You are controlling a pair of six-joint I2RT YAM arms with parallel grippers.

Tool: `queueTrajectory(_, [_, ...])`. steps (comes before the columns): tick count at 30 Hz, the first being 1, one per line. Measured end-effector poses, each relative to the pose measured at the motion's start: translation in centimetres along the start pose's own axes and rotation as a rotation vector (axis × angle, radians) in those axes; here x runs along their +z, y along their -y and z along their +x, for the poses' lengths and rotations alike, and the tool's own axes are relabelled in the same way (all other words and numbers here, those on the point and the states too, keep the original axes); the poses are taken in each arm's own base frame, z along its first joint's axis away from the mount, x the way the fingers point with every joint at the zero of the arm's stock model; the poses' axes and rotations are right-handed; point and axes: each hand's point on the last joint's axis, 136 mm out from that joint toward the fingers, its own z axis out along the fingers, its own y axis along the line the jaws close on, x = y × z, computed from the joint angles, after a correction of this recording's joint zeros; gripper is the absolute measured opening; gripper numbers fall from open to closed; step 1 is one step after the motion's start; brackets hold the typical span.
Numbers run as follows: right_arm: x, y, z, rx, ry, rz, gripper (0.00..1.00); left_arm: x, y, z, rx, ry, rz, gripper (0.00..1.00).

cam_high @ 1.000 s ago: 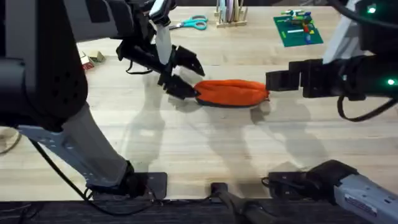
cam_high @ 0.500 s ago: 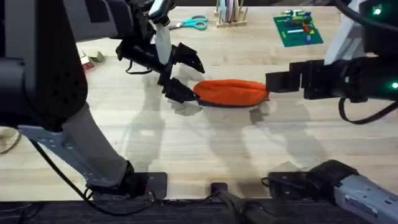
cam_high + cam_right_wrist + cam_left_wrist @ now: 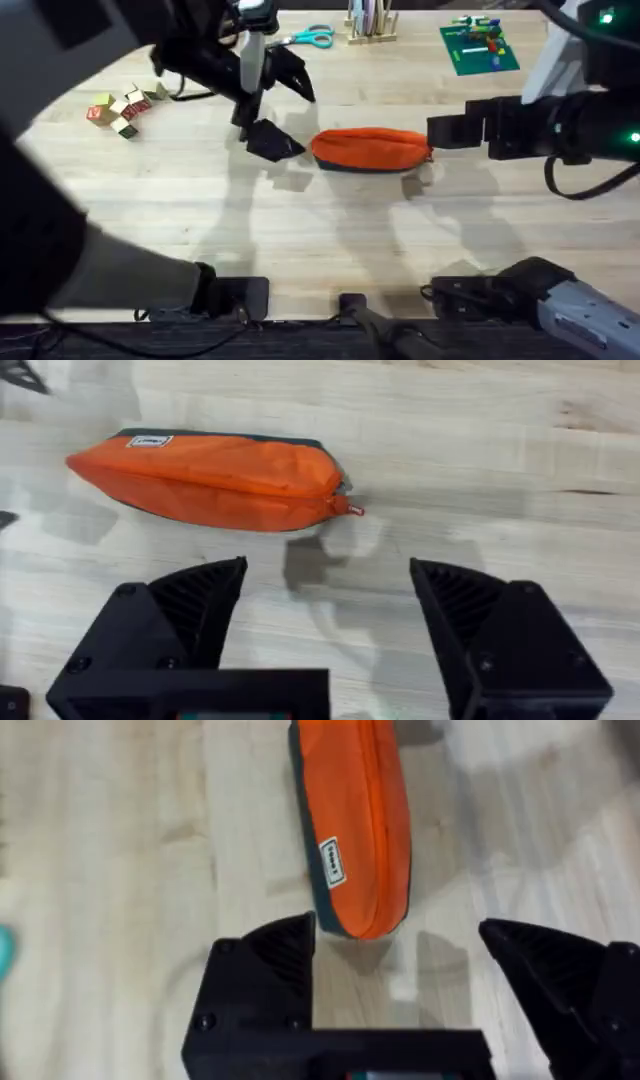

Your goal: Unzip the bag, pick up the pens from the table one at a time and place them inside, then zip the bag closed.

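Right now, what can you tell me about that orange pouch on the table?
The orange pouch is a long, soft fabric case with a dark underside and a small white label near one end. Its zipper looks closed, the small pull at one tip. It lies flat on the wooden table, between two open grippers, neither touching it.

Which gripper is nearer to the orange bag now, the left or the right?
The left gripper is nearer, just off the bag at the end away from its zipper pull. The right gripper hangs open farther off the opposite end.
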Motion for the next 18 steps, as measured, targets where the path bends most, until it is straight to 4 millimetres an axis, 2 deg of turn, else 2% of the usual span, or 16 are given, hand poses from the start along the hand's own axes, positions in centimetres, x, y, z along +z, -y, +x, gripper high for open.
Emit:
queueTrajectory(1, [0.0, 0.0, 0.0, 0.000, 0.000, 0.000, 0.997, -1.5, 0.3, -0.9, 0.023, -0.047, -0.056, 0.995])
queueTrajectory(3, [0.0, 0.0, 0.0, 0.000, -0.001, 0.000, 0.997, -2.4, 0.4, -1.4, 0.022, -0.074, -0.095, 0.995])
queueTrajectory(4, [0.0, 0.0, 0.0, 0.000, -0.001, 0.000, 0.997, -3.7, 0.5, -2.2, -0.013, -0.106, -0.156, 0.995])
queueTrajectory(13, [0.0, 0.0, 0.0, -0.001, -0.001, 0.000, 0.998, -6.7, 1.2, -3.4, -0.272, -0.153, -0.328, 0.995])
queueTrajectory(18, [0.0, 0.0, 0.2, -0.002, -0.007, 0.002, 0.998, -9.1, -0.1, -3.5, -0.446, -0.166, -0.510, 0.995])
